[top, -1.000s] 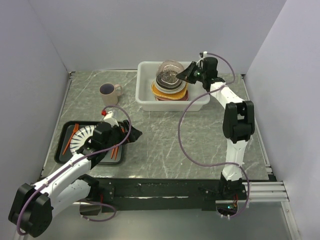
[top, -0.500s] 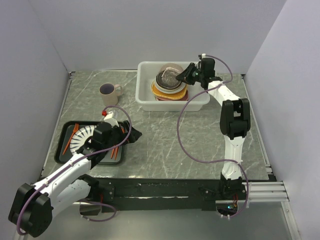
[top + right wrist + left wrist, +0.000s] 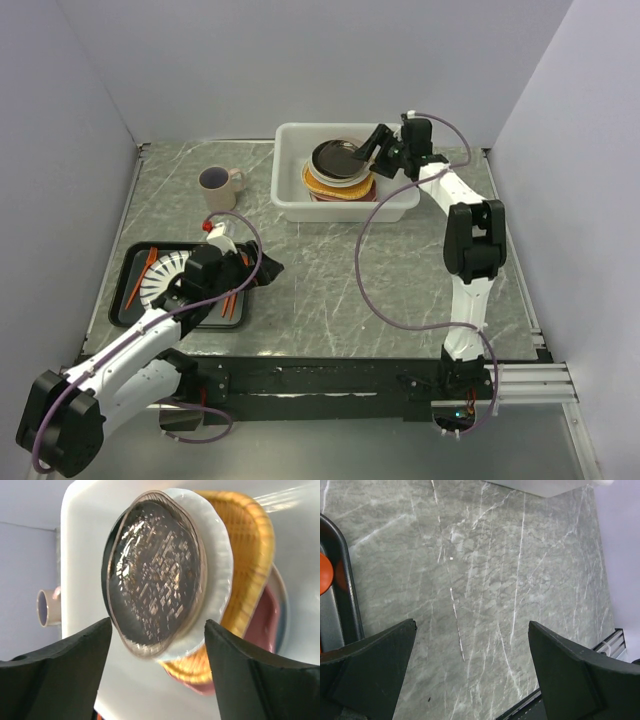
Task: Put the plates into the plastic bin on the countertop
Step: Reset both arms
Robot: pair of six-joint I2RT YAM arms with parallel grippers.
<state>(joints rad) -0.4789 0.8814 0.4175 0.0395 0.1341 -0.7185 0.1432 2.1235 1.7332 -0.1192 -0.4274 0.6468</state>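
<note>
- Two fingers of the right hand point(image 3: 375, 148) stand apart over the far-right part of the plastic bin point(image 3: 290, 195), clamped on nothing.
- Just beyond those fingers a clear, brown-rimmed plate point(image 3: 155, 570) lies free, topmost on the stack inside the bin.
- Under it, in order, sit a dark plate, a plain white plate point(image 3: 218, 555), an orange squarish plate point(image 3: 255, 540) and a pink one point(image 3: 260, 627). The edge of a blue-grey plate shows lower in the stack.
- The left hand point(image 3: 472, 630) hangs over bare table point(image 3: 330, 280) at the near left. Its fingers are wide apart and nothing is between them.
- Just left of that hand is a flat black tray point(image 3: 125, 295). It carries one pale plate with radial markings point(image 3: 160, 275) and some orange-red sticks point(image 3: 232, 300) that are too small to name.
- A mug point(image 3: 218, 182) stands on the table left of the bin, well apart from both hands.
- Step in hand, as I judge it: letting go of the clear plate into the bin, which looks complete.
- The next move calls for the right hand to rise straight clear of the rim without nudging the stack.
- One plate remains outside the bin, so the left hand, nearest the tray, seems best placed to take it by the edge.
</note>
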